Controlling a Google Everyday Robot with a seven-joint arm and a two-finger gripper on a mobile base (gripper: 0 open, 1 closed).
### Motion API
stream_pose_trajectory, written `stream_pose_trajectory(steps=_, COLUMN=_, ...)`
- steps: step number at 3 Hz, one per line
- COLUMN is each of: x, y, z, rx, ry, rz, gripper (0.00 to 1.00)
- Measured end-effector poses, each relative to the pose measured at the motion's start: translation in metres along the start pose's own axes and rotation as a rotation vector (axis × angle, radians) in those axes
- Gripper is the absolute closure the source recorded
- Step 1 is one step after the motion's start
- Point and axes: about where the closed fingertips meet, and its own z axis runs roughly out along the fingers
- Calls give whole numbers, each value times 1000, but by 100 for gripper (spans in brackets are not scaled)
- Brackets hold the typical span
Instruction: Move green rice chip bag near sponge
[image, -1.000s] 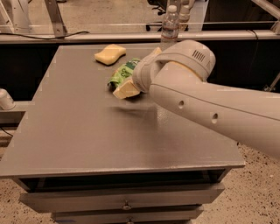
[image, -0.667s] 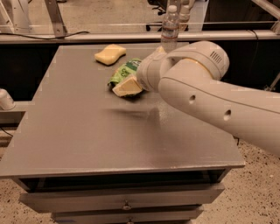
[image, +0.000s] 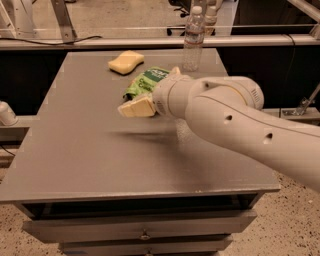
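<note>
**Bag not gripped, hardly moved, just short of the sponge**

Camera view. Against a second ago: swung the big forearm joint (image: 240, 92) further right and lower, and dropped the gripper (image: 152, 91) slightly down and left. Left the green rice chip bag (image: 146, 81) almost where it was. Same patch of the table (image: 75, 165), back half, a little right of centre. Still near the sponge (image: 126, 61), below and to its right, parted from it by a narrow strip of bare tabletop, not touching.

Jaws: open around the bag, by the look of things, with one cream pad (image: 136, 107) across the lower left edge and a second cream tip peeking past the upper right corner. Bag resting on the surface, with the dark streak of shadow (image: 142, 136) thrown well forward of the gripper.

For the task: likely close enough already, with the bag already down on the table. Not held.

Look of the bag: bright green, crumpled and creased, tilted from lower left to upper right. Darker green band with pale lettering near the top, too small to read. Right end hidden behind the white wrist (image: 167, 95). Thin and light, likely to spring or slide.

Also there: a water bottle (image: 193, 37), upright at the far edge, right of the sponge and near the bag's upper right end.
</note>
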Motion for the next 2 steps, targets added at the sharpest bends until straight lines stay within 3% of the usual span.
stream_pose_trajectory(steps=1, x=4, y=13, z=-2, rx=-42, ry=-30, rz=119, gripper=0)
stream_pose_trajectory(steps=2, x=11, y=15, z=-10, rx=-67, ry=-48, rz=201, gripper=0)
